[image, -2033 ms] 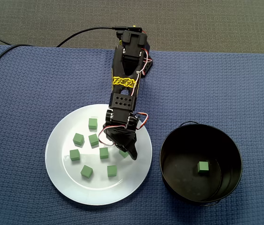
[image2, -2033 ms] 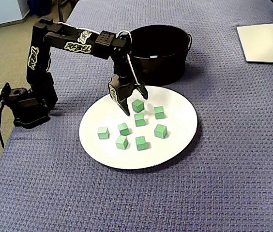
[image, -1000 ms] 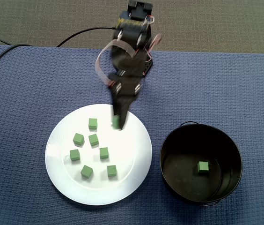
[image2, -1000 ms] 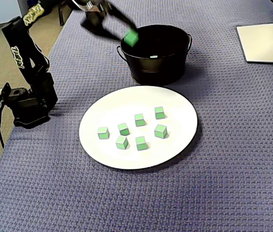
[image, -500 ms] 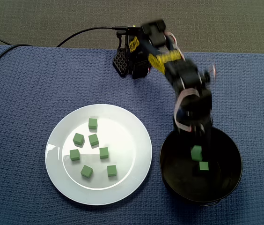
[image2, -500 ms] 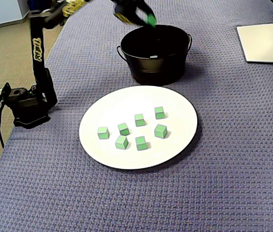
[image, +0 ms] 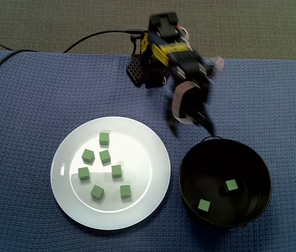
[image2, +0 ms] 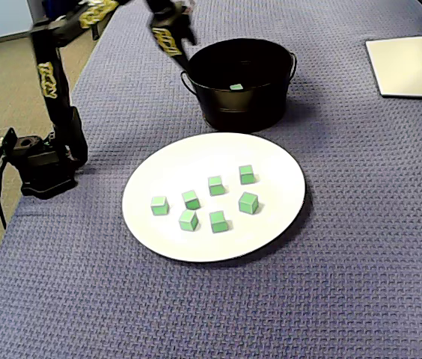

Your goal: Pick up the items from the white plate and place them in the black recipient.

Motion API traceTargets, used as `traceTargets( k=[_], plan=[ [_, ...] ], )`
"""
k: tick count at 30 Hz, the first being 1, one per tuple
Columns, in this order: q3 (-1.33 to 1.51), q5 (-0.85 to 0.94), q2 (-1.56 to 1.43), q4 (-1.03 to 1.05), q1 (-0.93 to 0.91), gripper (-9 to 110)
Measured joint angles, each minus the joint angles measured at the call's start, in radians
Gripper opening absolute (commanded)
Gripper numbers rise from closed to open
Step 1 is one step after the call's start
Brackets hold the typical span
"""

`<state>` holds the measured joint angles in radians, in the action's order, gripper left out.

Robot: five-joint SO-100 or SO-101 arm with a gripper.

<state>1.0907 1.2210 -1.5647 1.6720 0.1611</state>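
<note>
Can see the gripper point(image: 193, 128) spread wide and empty, blurry, up by the rim of the black pot point(image: 187, 163), with two green cubes point(image: 231, 185) lying apart on the pot's floor and seven more sitting on the white plate point(image: 143, 147) just beside it on the blue surface point(image: 43, 94).

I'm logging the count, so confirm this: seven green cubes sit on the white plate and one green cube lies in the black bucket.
One detail is wrong. The black bucket holds two green cubes, not one; the second lies nearer the front wall, as the fixed view from above shows. The count of seven on the white plate is right.
</note>
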Motion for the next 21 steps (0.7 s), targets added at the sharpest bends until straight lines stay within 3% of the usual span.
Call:
traceTargets(
  k=[4, 8, 14, 21],
  plan=[
    [0.048, 0.38, -0.058, 0.081, -0.279, 37],
    [0.138, 0.647, -0.057, 0.06, -0.543, 37],
    [0.265, 0.799, 0.018, -0.032, -0.733, 39],
    [0.393, 0.81, 0.137, -0.276, -0.792, 39]
  ],
)
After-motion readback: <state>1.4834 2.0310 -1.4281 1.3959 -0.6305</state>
